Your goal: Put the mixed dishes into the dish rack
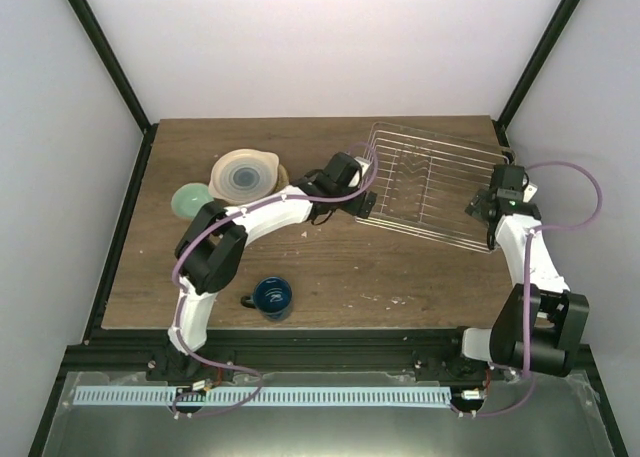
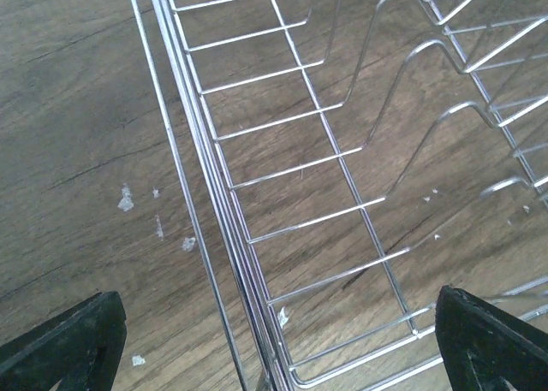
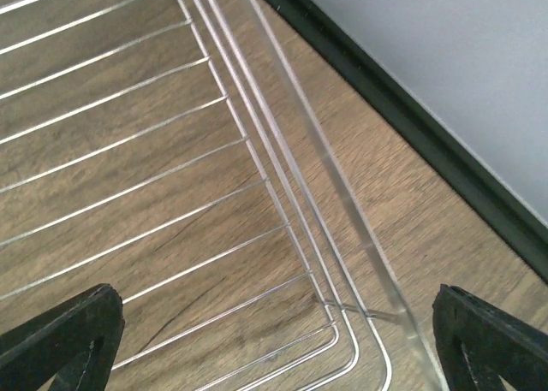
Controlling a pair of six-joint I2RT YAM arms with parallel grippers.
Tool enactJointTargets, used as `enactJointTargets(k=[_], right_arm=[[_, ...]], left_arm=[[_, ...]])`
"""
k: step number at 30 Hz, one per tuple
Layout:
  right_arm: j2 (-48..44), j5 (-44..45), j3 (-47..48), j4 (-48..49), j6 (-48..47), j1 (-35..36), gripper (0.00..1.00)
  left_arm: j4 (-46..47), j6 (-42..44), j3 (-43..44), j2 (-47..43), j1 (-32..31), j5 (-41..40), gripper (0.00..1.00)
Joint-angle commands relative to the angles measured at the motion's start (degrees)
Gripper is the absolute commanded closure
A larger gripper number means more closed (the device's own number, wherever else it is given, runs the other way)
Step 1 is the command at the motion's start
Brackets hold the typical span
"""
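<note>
The silver wire dish rack (image 1: 430, 182) lies empty on the table at the back right. My left gripper (image 1: 368, 199) is open over the rack's left rim (image 2: 224, 211), with the rim running between its fingertips (image 2: 64, 340). My right gripper (image 1: 478, 205) is open over the rack's near right corner (image 3: 360, 322), and nothing is held. A stack of round plates (image 1: 245, 174), cream with teal rings on top, sits left of the rack. The pale mint bowl (image 1: 190, 199) is beside the stack. The dark blue mug (image 1: 272, 295) stands near the front.
The wooden table (image 1: 380, 267) has black frame rails along its left and right edges (image 1: 505, 142). A pale wall (image 3: 445, 57) and a dark rail run close to the rack's right side.
</note>
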Motion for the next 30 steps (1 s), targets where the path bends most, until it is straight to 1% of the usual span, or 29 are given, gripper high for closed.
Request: enactJointTargets(k=[1,6,8,14,18,21,23,30], right_arm=[[0.49,-4.44,-1.79,3.26,1.48,-0.65,0.0],[2.33,-10.27,-2.94,3.59,3.33,-0.66,0.0],[2.62,-10.73,-3.17,3.43,3.53,-0.6,0.0],[2.21,-2.35,-3.02,2.14,2.55,-0.64,0.0],[2.08,0.89,-1.22,0.59,2.85,-0.64,0.0],[2.09,5.59,-0.1,-0.85,3.03,-0.77,0.0],[2.16,5.74,0.48,-1.45,3.04,-0.97,0.0],[4.16,0.25,-0.65,0.43,2.45,-1.48,0.0]], left_arm=[[-1.0,-1.04,1.81,2.1,-0.56,-2.2,0.0],[-2.43,-1.4,2.37,3.71,-0.58,-2.3,0.0],[-2.48,-1.36,1.73,3.39,-0.69,-2.44,0.0],[-2.34,-0.93,0.86,2.69,-0.65,-3.65,0.0],[-2.56,-1.08,2.67,4.01,-0.64,-3.22,0.0],[-3.04,-0.91,4.3,5.08,-0.64,-3.5,0.0],[-3.43,-0.93,5.48,5.89,-0.65,-3.84,0.0],[-5.01,-0.67,8.39,7.67,-0.64,-4.3,0.0]])
